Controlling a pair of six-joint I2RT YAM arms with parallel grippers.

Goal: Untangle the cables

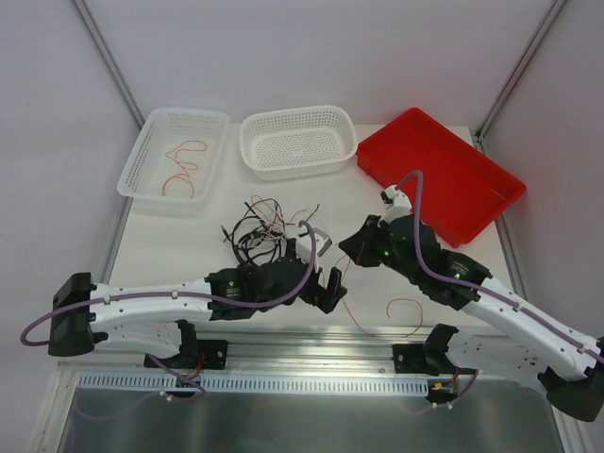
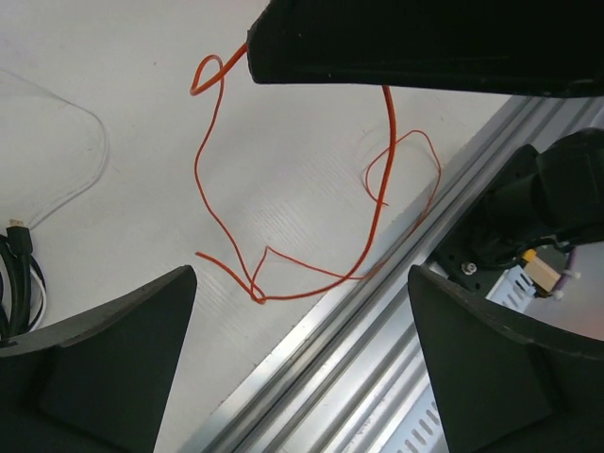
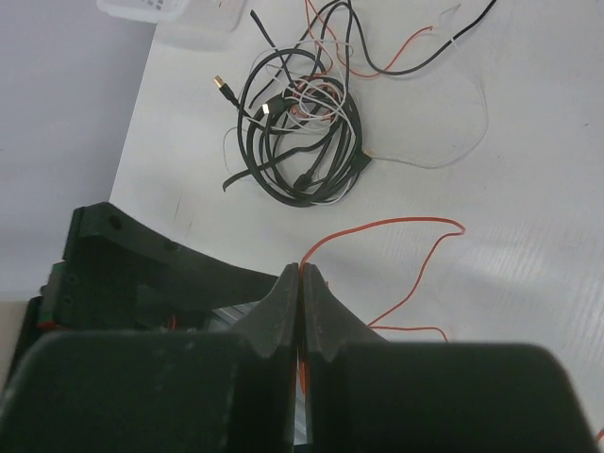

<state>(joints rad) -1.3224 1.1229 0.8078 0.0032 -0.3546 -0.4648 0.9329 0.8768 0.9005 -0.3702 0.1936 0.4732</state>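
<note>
Right fingers (image 3: 283, 316) are pressed together, pinching a red-orange wire (image 3: 396, 221) whose loose loops trail over the white counter (image 1: 170, 247). The left fingers (image 2: 113, 368) are spread wide and hold nothing, hanging over those loops near the counter's metal front edge. Farther back, the black and white cables (image 3: 302, 151) lie in a knotted heap on the counter, and another red-orange wire (image 1: 189, 143) lies inside the left-hand white basket (image 1: 142, 151).
</note>
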